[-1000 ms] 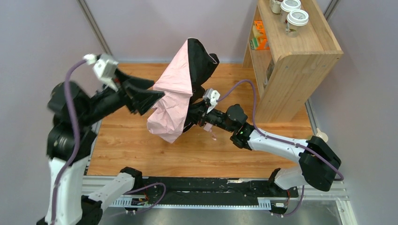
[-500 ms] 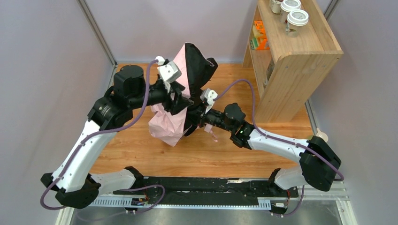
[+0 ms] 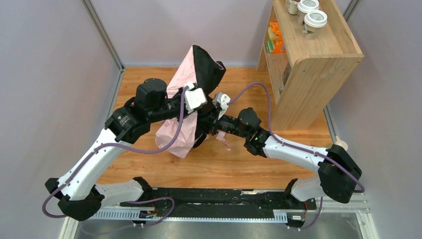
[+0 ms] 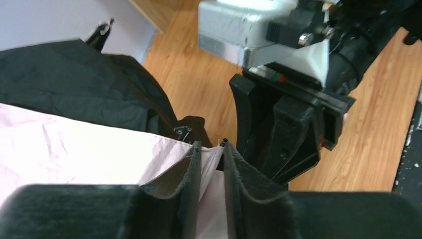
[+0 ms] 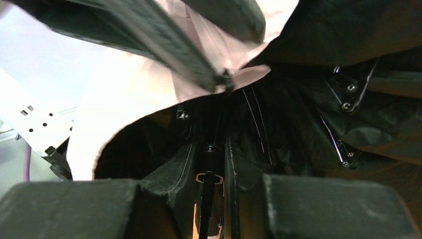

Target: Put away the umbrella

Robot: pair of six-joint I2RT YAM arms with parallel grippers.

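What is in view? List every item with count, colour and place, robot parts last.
umbrella: one, pale pink with black lining, half folded, held up over the middle of the table
table: one, light wood, under both arms
shelf unit: one, light wood, far right of the table
cups: at least three, white lids, on top of the shelf unit
orange and green items: count unclear, on an inner shelf
walls: grey, left, back and right
left gripper: one, black, closed on the pink canopy edge
right gripper: one, black, closed on the umbrella's black shaft
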